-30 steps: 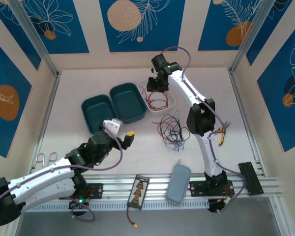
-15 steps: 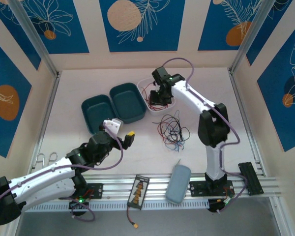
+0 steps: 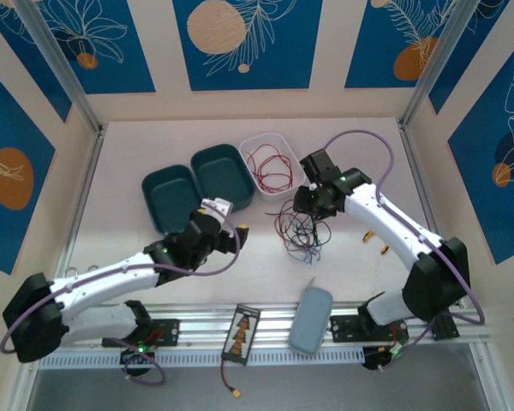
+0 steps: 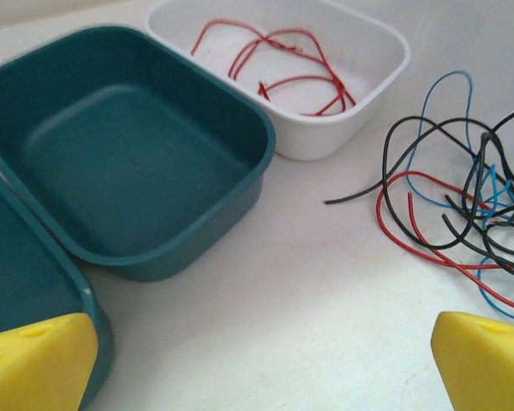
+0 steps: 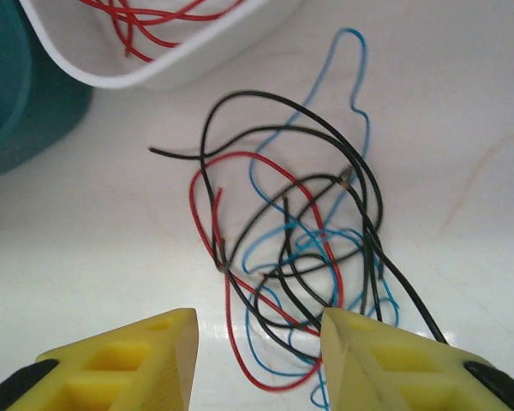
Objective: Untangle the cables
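Now the cables (image 5: 300, 231) lie knotted about the middle of the counter (image 3: 154, 141), beside the white tray (image 5: 154, 73), beneath the half-open, empty right tool (image 5: 257, 330), while the left tool (image 4: 261, 360) gapes wide and empty, and pinching several strands at once would probably drag the knot tighter.

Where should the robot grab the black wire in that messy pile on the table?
Probably the black wire by its loose end, which sticks out of the pile near the white tray. That bit lies flat and alone, away from the knot, so pinching down from straight above should catch only it. The middle looks too tangled.
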